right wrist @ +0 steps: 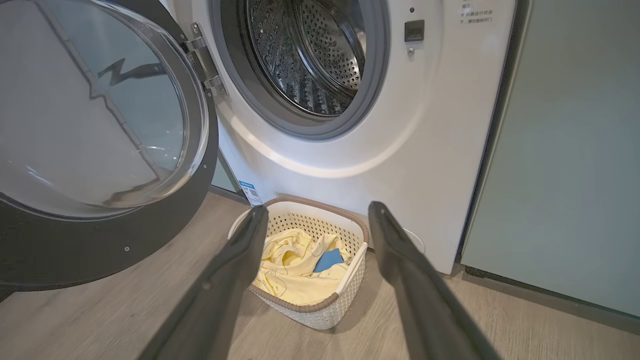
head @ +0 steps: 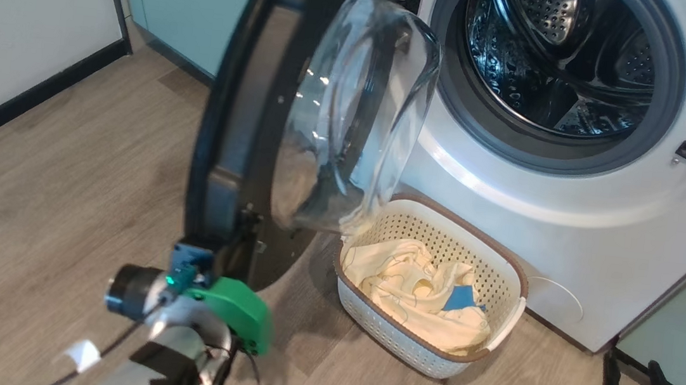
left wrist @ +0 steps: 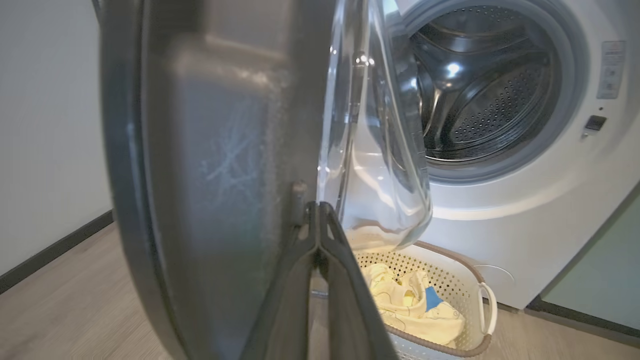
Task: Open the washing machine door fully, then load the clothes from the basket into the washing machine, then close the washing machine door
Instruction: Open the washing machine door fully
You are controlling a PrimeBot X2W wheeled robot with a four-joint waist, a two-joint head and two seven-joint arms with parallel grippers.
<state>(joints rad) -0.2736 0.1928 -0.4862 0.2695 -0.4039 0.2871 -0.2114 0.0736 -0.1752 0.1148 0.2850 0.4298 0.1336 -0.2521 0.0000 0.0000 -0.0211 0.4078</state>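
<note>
Left gripper (left wrist: 316, 207) clenched empty, I lean it on the glossy black round washing machine door's (head: 227, 142) inner rim, to swing it wider, I'd say. Right gripper (right wrist: 319, 208) hangs spread, facing pale yellow clothes (head: 410, 282) in the cream perforated basket (head: 518, 281).

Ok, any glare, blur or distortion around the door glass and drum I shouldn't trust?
Head view: the glass bowl of the washing machine door warps the floor behind it; highlights glint in the drum. Left wrist view: the door's near face is soft, with pale smears. Right wrist view: the glass mirrors dark streaks, while the clothes in the basket look sharp.
</note>
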